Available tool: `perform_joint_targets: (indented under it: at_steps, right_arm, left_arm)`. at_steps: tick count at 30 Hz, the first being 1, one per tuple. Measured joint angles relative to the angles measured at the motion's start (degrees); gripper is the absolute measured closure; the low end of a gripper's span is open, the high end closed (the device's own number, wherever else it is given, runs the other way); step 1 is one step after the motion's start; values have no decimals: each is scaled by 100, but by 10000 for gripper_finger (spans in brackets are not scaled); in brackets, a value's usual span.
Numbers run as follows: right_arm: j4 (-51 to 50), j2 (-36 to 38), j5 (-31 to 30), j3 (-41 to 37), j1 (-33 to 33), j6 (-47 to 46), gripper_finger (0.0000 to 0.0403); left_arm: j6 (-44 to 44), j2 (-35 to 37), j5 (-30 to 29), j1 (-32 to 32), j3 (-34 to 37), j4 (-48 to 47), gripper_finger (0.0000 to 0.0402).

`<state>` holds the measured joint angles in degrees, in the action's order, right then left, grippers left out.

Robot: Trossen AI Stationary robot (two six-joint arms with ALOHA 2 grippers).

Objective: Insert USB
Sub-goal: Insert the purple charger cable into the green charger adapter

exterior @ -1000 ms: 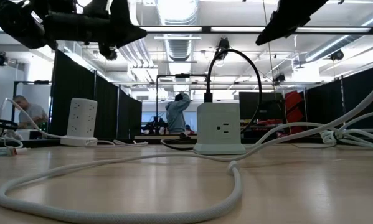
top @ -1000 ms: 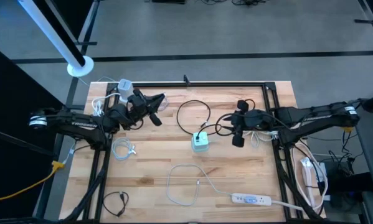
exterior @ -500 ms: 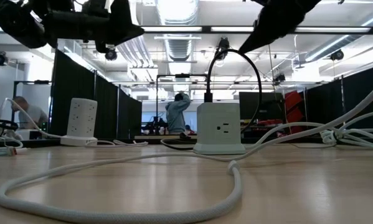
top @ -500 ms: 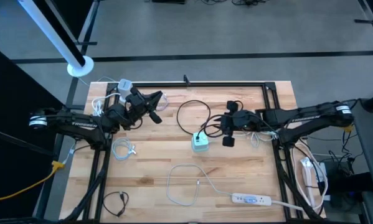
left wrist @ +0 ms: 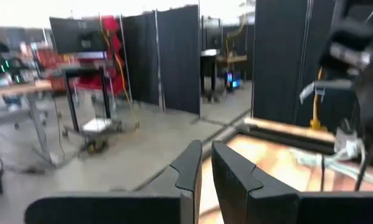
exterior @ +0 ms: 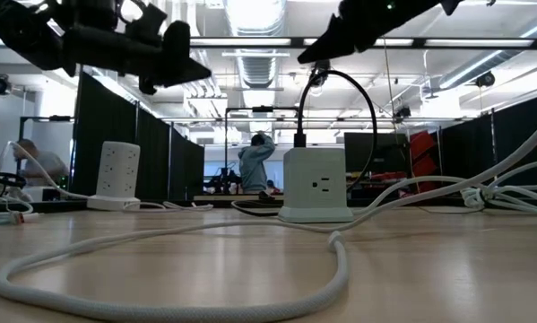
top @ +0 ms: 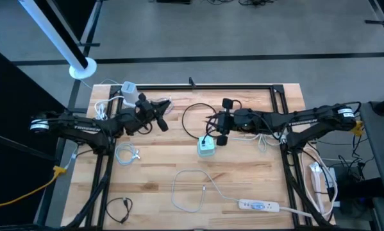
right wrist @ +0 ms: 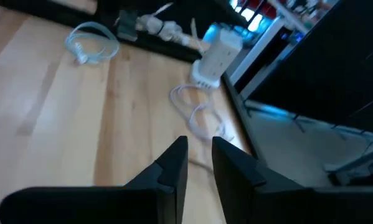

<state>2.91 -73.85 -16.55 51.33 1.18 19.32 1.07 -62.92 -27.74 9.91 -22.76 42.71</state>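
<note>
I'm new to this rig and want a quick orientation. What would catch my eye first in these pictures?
Probably the small pale cube-shaped power adapter at the middle of the light wooden table, with a thin black cable looping up from its top. The right end effector hovers just beside that cube, while the left end effector hangs above the table's far left part, near a white tower power strip.

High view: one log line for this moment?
left gripper: shut, raised, waiting | right gripper: empty, above cube outlet | black cable: plugged into cube
</note>
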Motion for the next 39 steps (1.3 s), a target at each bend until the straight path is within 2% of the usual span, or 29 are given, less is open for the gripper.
perform_joint_targets:
  at_steps: [3, 6, 8, 12, 14, 16, 29, 32, 36, 39]
  right_arm:
    - [18, 66, 2, 0, 82, -82, 358]
    - [-135, 175, 2, 0, 164, -202, 363]
    - [-283, 235, 2, 0, 206, -262, 364]
    - [-342, 269, 4, 0, 290, -327, 358]
    - [-340, 274, 7, 0, 303, -327, 352]
    - [-349, 258, 32, 0, 325, -329, 344]
    - [-1786, 258, 702, 0, 338, -1084, 286]
    - [-1988, 258, 790, 0, 338, -1238, 272]
    - [-2010, 258, 802, 0, 336, -1286, 256]
    - [-2016, 259, 803, 0, 336, -1286, 246]
  left_arm:
    - [97, 2, 200, 11, 0, -278, 377]
    - [-410, 8, -264, 215, -214, -970, 377]
    - [-857, 33, -551, 488, -661, -2343, 377]
    - [-1801, -351, -243, 1190, -1992, -5766, 377]
    - [-1880, -703, -85, 1438, -2519, -6865, 377]
    - [-1840, -1084, -33, 1569, -2891, -7538, 375]
    - [-485, -3276, 929, 1818, -3827, -9365, 277]
    - [-286, -3532, 1030, 1892, -3960, -9727, 236]
    - [-173, -3767, 1578, 2085, -4034, -9722, 188]
    - [-252, -3955, 1634, 2263, -4041, -9680, 165]
